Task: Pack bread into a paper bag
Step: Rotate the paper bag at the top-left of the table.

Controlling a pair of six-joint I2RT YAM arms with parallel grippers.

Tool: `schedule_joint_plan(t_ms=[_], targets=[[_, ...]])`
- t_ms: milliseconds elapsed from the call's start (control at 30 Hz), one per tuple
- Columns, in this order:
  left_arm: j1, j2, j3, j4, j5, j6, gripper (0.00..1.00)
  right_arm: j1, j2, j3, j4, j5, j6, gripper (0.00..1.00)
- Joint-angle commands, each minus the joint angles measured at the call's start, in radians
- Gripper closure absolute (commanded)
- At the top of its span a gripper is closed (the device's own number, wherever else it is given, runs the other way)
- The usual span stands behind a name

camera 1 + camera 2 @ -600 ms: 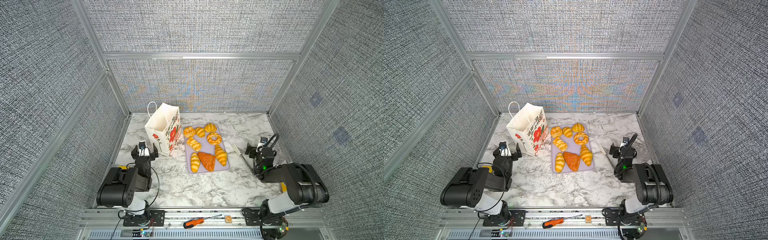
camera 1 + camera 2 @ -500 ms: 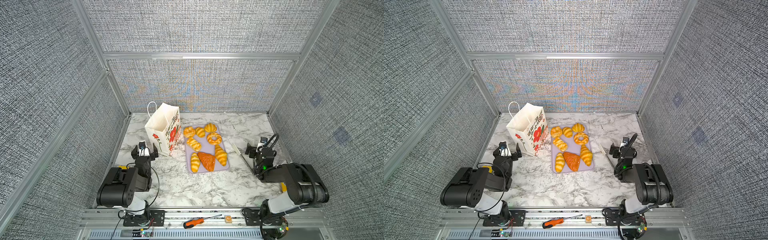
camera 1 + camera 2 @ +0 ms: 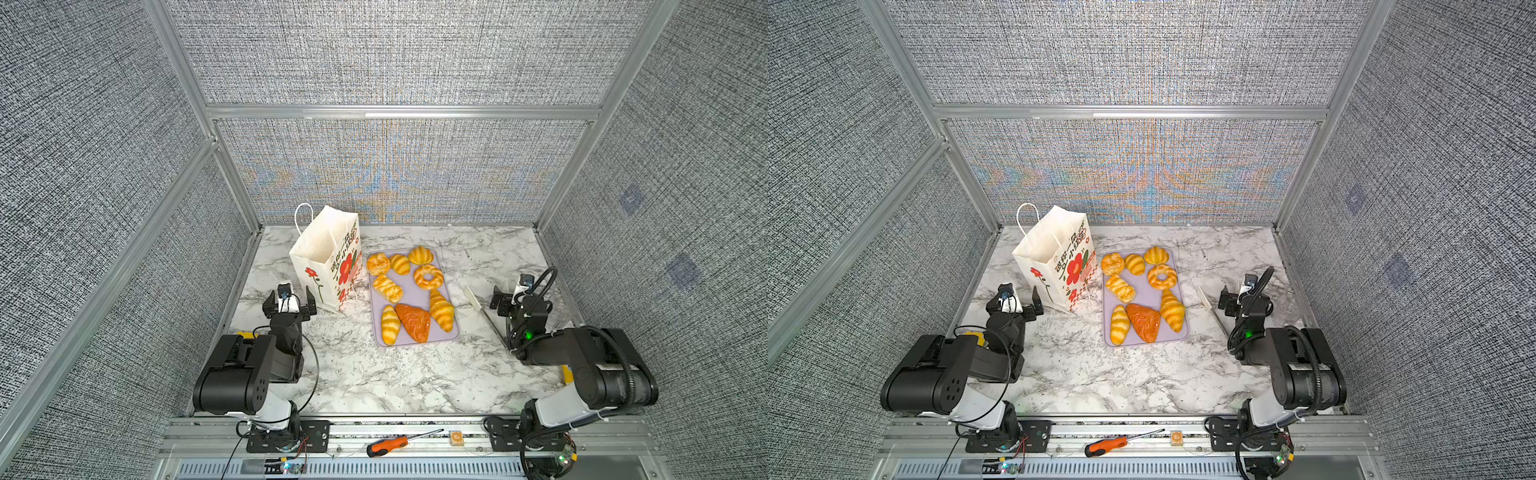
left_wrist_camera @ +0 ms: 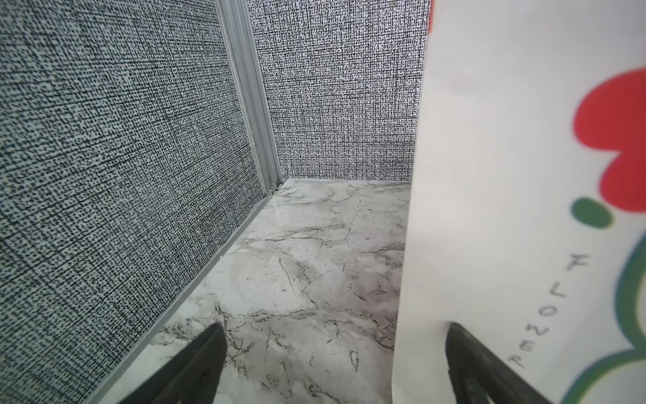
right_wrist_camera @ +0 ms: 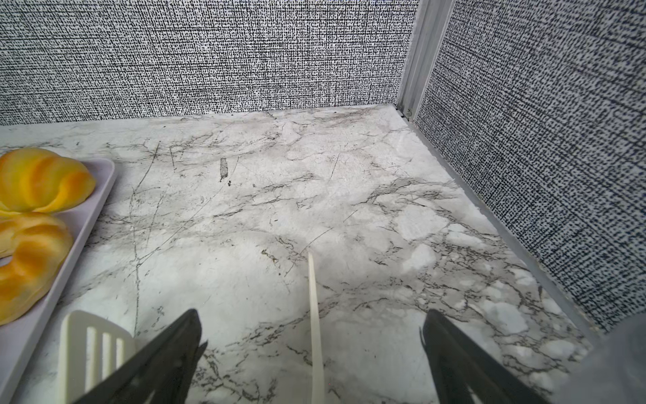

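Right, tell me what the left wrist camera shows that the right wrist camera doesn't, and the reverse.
Only the left wrist view: the paper bag, close up, with a red flower and the word FLOWER, and the left gripper, open.

Only the right wrist view: the tray edge carrying a striped roll and a ring doughnut, a white slotted utensil, a thin white strip, and the right gripper, open.

Both: the marble table, grey woven walls meeting at a metal corner post, and a gripper holding nothing.
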Motion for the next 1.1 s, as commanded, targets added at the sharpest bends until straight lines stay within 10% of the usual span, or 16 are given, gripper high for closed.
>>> schedule_joint_plan(t_ms=[0,500,833,1067], targets=[[0.0,0.003,0.003,0.008,0.007,-0.004,0.01,-0.002,0.002,0.003,0.003,-0.004,-0.001,0.01],[0.0,-0.008,-0.004,0.015,0.006,-0.001,0.01,-0.004,-0.017,-0.018,0.026,-0.015,0.0,0.01],[0.0,-0.376,0.123,-0.576,-0.1,-0.142,0.01,-0.002,-0.252,-0.032,-0.178,-0.015,0.031,0.01],[0.0,-0.605,0.092,-0.672,-0.08,-0.176,0.01,-0.001,-0.383,0.06,-0.416,-0.21,0.092,0.01]])
